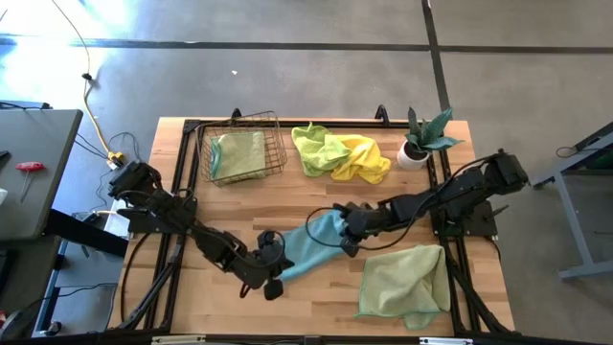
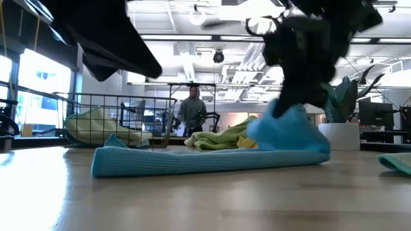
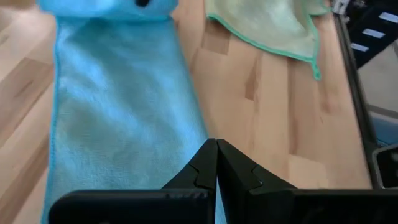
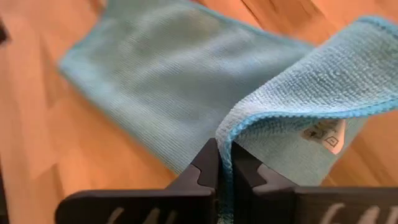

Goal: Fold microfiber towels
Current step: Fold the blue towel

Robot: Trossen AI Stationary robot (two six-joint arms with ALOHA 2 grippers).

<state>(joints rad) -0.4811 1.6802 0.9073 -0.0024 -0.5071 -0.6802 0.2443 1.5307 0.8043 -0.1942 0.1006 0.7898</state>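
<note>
A small white sewn-in label [image 4: 326,135] shows on the light blue microfiber towel [image 1: 308,247]; its print is unreadable. The right gripper [image 4: 224,163] is clamped on this towel's edge, lifting one end off the light wooden slatted table [image 1: 316,196] at mid-table. The left gripper [image 3: 216,163], fingers pressed together, holds nothing above the towel's other end. A pale sage green microfiber towel [image 1: 404,278] lies just beside it.

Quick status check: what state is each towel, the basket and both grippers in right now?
Blue towel: folded to a strip, one end lifted.
Right gripper: shut on the blue towel's edge.
Left gripper: shut, empty.
Sage towel: spread flat.
Lime and yellow towels: crumpled heap.
Wire basket: upright, holds a folded towel.
</note>
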